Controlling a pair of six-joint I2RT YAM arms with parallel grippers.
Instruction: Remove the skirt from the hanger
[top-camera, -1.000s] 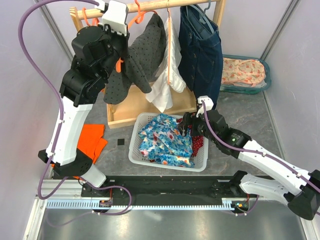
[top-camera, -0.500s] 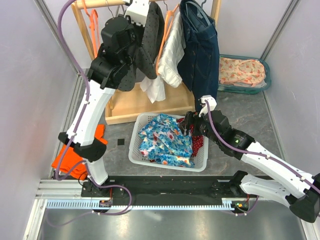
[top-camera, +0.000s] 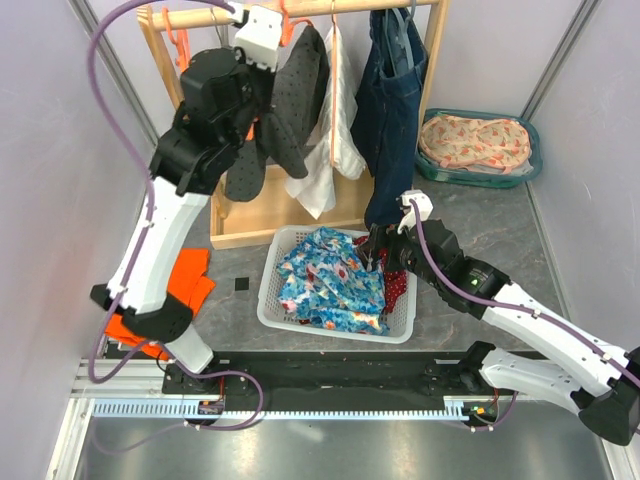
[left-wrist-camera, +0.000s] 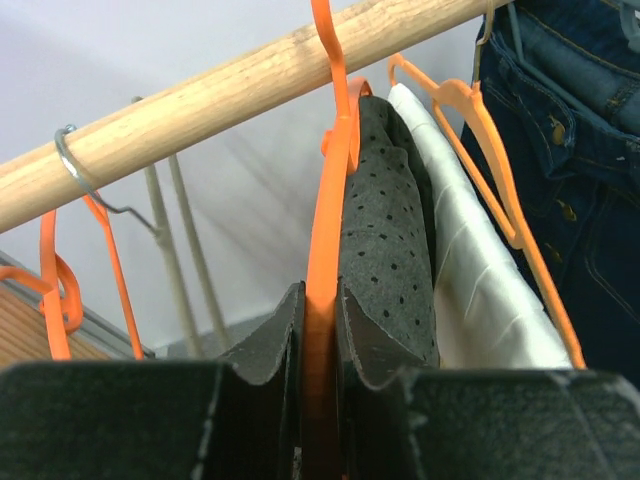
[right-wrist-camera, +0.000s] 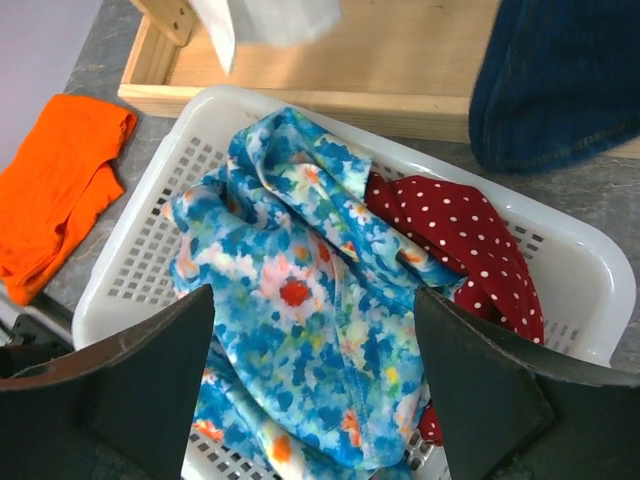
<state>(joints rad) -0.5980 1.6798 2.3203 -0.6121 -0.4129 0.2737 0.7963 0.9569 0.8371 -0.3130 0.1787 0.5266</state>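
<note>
A grey dotted skirt (top-camera: 290, 110) hangs on an orange hanger (top-camera: 292, 22) from the wooden rod (top-camera: 330, 8) of the rack. My left gripper (top-camera: 262, 42) is up at the rod and shut on the hanger. In the left wrist view the jaws (left-wrist-camera: 318, 300) clamp the hanger's orange arm (left-wrist-camera: 335, 170), with the skirt (left-wrist-camera: 385, 220) draped just to its right. My right gripper (top-camera: 378, 248) is open and empty, hovering over the basket; in the right wrist view (right-wrist-camera: 312, 295) its fingers stand wide apart above the blue floral cloth (right-wrist-camera: 300, 270).
A white garment (top-camera: 335, 150) and dark jeans (top-camera: 395, 100) hang to the right of the skirt. The white basket (top-camera: 290, 320) holds blue floral and red dotted cloth (top-camera: 398, 285). An orange cloth (top-camera: 180, 285) lies at left. A teal tub (top-camera: 475, 170) sits at back right.
My left gripper swung right along the rod with the hanger, then back a little left. The hanging garments swayed with it. The right arm has hardly moved.
</note>
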